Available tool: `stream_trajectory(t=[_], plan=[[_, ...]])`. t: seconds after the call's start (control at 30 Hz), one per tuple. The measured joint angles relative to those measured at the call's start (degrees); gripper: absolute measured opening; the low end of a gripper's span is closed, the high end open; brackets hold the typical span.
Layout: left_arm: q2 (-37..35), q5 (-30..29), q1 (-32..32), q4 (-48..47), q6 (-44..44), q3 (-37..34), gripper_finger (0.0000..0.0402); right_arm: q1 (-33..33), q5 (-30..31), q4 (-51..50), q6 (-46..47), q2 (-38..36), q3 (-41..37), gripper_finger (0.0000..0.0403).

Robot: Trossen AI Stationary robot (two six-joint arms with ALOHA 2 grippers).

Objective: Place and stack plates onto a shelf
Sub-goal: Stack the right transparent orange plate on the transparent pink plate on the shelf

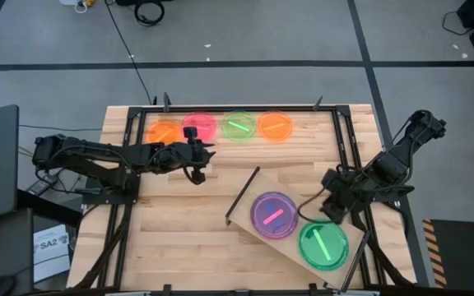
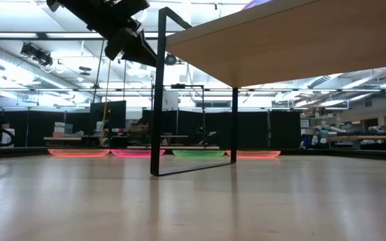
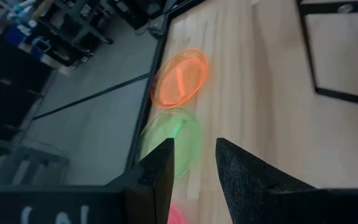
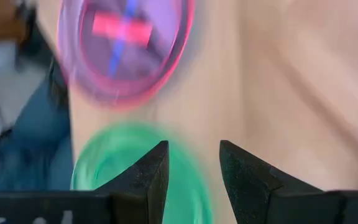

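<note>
Plates lie in six places by our count in the high view: four in a row along the far edge of the counter [image 1: 188, 238], namely an orange plate [image 1: 164, 132], a pink plate [image 1: 198, 127], a green plate [image 1: 239, 126] and a second orange plate [image 1: 275, 126], plus two on the shelf [image 1: 249, 220], a purple-looking plate [image 1: 273, 215] with a pink streak and a green shelf plate [image 1: 323, 245]. The purple one looks like a stack, not a single disc. We see one shelf, a light board on thin black legs, set at an angle on the near right part of the counter, its low end close to the near right corner. We have two arms. Our left gripper [image 1: 199, 156] hovers just near of the pink plate, its fingers [image 3: 157, 180] a narrow gap apart with nothing between them. Our right gripper [image 1: 329, 209] sits over the shelf's far edge, above and between its plates, fingers [image 4: 148, 180] likewise a little apart and holding nothing. Pale planks make up the counter, framed by black rails, on a grey floor with dark tape lines. In the low view, a brightly lit workshop hall lies behind. The counter's middle and near left lie bare
</note>
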Motion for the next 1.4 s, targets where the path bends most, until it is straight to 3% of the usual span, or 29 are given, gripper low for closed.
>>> stream_trajectory(t=[0.17, 0.5, 0.7, 1.0, 1.17, 1.4], plan=[[0.0, 2.41, 0.0, 0.02, -0.16, 0.0, 0.0126, -5.58, 9.67, -1.45, -5.08, 0.01, 0.0, 0.0149], [0.0, 2.64, 0.0, 0.07, -0.18, 0.0, 0.0126, -24.02, 17.05, -2.69, -18.26, -0.01, 0.0, 0.0149], [0.0, 2.62, 0.0, 0.09, -0.16, 0.0, 0.0126, -38.58, 7.2, -2.58, -26.51, -0.01, 0.0, 0.0149], [0.0, 2.62, 0.04, 0.11, 0.21, 0.0, 0.0126, -55.54, -2.29, -2.32, -37.34, -0.01, 0.0, 0.0149], [0.0, 2.62, 0.02, 0.11, 0.21, 0.0, 0.0126, -61.88, -3.65, -1.73, -39.22, -0.01, -0.04, 0.0149], [0.0, 2.62, 0.02, 0.11, 0.21, 0.0, 0.0126, -66.61, -4.04, 9.46, -39.48, -0.01, -7.44, 0.0149]])
